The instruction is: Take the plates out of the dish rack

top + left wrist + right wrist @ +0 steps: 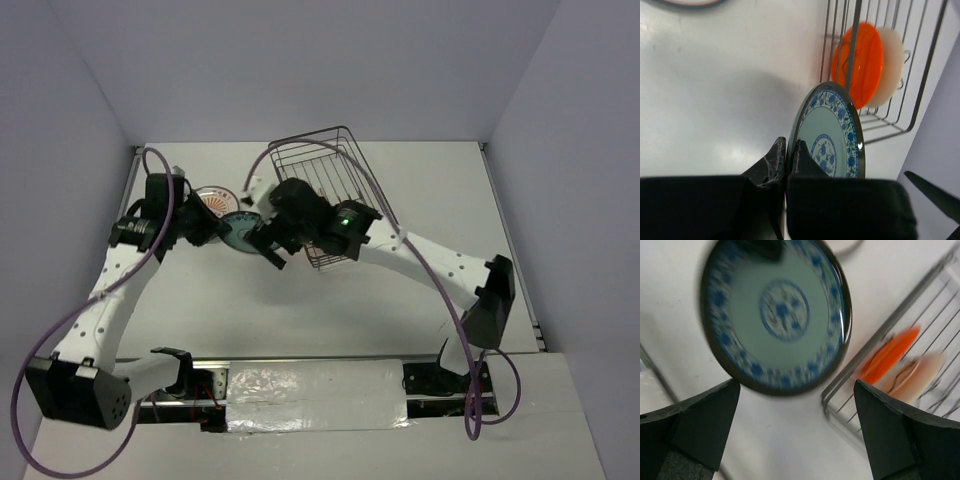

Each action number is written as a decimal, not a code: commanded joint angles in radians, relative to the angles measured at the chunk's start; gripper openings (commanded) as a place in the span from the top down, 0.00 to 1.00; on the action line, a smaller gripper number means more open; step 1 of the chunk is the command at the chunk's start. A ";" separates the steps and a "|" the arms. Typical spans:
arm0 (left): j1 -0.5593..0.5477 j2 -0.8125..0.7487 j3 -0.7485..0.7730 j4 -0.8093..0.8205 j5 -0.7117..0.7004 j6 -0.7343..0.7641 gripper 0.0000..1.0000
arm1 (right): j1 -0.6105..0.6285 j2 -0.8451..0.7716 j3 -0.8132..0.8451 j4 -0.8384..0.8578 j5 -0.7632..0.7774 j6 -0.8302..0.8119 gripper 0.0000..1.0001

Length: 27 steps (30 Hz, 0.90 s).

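A blue-patterned plate (832, 135) with a dark rim stands on edge above the table, and my left gripper (787, 152) is shut on its rim. From above, this plate (240, 232) hangs between the left gripper (212, 236) and the right gripper (268, 250). The right gripper (797, 425) is open just right of the plate (775, 315) and does not touch it. The dish rack (330, 195) stands behind the right wrist. In the dish rack (920, 85), a solid orange plate (860, 62) stands upright with a white plate (891, 65) behind it.
A white plate with an orange pattern (213, 200) lies flat on the table left of the rack, close behind the left gripper. The rack's near corner (860, 377) sits just right of the held plate. White walls close in the table at the back and both sides.
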 commanded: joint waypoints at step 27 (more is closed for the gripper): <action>-0.048 -0.099 -0.342 0.073 -0.181 0.044 0.00 | -0.465 0.342 0.258 -0.245 -0.019 0.458 0.76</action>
